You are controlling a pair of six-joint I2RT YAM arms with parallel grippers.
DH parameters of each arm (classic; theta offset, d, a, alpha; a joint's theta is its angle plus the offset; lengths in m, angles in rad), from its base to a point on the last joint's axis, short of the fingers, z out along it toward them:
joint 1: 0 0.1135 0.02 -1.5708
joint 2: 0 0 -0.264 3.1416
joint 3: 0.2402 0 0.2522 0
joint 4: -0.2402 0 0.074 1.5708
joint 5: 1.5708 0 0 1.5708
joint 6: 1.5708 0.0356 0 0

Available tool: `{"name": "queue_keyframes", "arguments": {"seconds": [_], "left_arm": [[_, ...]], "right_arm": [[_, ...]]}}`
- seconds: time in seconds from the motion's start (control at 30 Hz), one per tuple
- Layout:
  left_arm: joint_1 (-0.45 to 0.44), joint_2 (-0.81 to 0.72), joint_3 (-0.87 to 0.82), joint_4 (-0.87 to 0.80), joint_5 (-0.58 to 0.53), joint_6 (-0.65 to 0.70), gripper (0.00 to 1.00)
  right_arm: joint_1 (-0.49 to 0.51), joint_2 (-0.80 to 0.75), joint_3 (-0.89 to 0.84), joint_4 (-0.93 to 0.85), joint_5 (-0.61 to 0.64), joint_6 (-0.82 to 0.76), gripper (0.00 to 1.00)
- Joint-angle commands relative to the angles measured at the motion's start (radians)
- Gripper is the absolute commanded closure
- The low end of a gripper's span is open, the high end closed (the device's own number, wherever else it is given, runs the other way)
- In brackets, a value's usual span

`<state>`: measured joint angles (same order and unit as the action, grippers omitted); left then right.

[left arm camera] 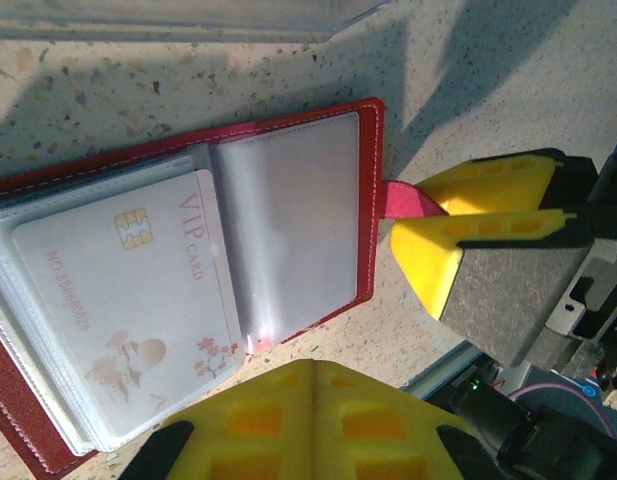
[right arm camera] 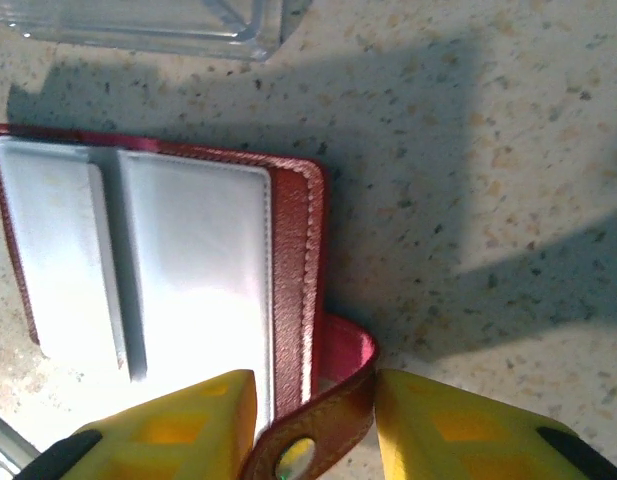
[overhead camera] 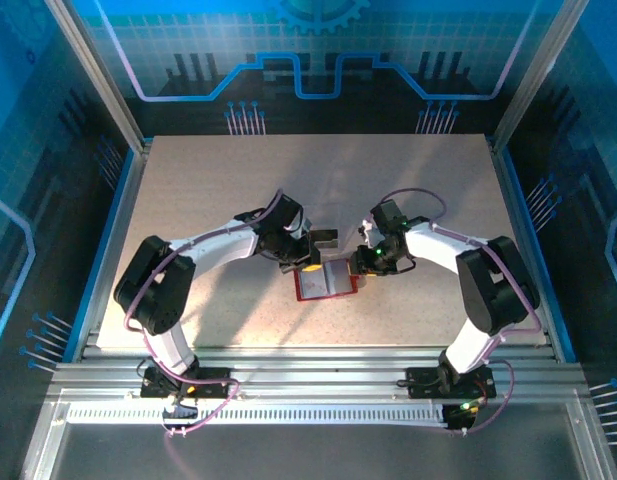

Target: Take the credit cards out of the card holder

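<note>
Red faux leather with a stitched edge makes up the card holder (overhead camera: 325, 283), which lies open and flat on the speckled table (right arm camera: 488, 150) between the two arms, just beside a clear plastic tray (left arm camera: 188, 15). The likeliest slip starts at the clasp tab (left arm camera: 406, 198). The right gripper (right arm camera: 313, 392) has its yellow fingers close on either side of that narrow strap, and from the wrist view I cannot tell whether they pinch it or merely flank it. The tab is soft and curls, so a pull on it could fold the cover, or drag the whole light case across the smooth top rather than steady it. The left gripper (left arm camera: 313, 395) is fully closed with nothing between its fingers, its tips over the holder's far edge. Closed that way it cannot take a card, and an off-centre push down could fan the stack of sleeves or pivot the case. The card (left arm camera: 128, 310) on top is pale, with a gold chip and "VIP" lettering, and sits inside a glossy clear sleeve. It is thin, stiff and flush with the pocket, leaving little lip for blunt fingers, and the slick film may cling to it. The opposite sleeve (left arm camera: 288, 220) looks empty. No card is out yet.
</note>
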<state>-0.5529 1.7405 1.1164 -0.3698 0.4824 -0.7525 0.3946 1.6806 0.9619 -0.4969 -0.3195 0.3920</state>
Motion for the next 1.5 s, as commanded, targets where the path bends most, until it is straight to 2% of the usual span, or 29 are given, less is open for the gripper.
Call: {"name": "queue_keyframes", "arguments": {"seconds": [0.0,0.1,0.3,0.4,0.57,0.7,0.8,0.9,1.1,1.33,1.47], "left_arm": [[-0.007,-0.032,-0.007,-0.019,-0.011,0.013,1.0],[-0.005,-0.032,-0.006,-0.014,-0.009,0.021,1.0],[0.013,-0.066,-0.039,0.013,-0.019,0.05,1.0],[0.035,-0.087,-0.066,0.018,-0.023,0.063,1.0],[0.079,-0.112,-0.106,0.027,0.019,0.07,1.0],[0.105,-0.128,-0.174,0.076,0.055,0.034,1.0],[0.105,-0.116,-0.203,0.103,0.071,0.022,1.0],[0.105,-0.105,-0.232,0.139,0.072,-0.006,1.0],[0.102,-0.104,-0.269,0.187,0.077,-0.042,1.0],[0.102,-0.088,-0.239,0.152,0.074,-0.01,1.0],[0.09,-0.054,-0.204,0.146,0.084,-0.004,1.0]], "right_arm": [[0.019,-0.053,0.003,-0.051,-0.022,0.009,0.64],[0.023,-0.073,-0.01,-0.055,-0.029,0.015,0.64],[0.021,-0.127,0.046,-0.159,0.084,-0.007,0.61],[0.023,-0.163,0.088,-0.195,0.089,0.001,0.6],[0.037,-0.208,0.117,-0.152,-0.015,0.081,0.6],[0.074,-0.189,0.08,0.026,-0.19,0.209,0.63],[0.128,-0.123,0.076,0.133,-0.251,0.263,0.63],[0.154,-0.011,0.13,0.125,-0.281,0.259,0.67],[0.155,0.122,0.178,0.046,-0.228,0.179,0.69],[0.151,0.131,0.096,0.036,-0.141,0.163,0.71],[0.154,0.133,0.041,0.08,-0.137,0.198,0.72]]}}
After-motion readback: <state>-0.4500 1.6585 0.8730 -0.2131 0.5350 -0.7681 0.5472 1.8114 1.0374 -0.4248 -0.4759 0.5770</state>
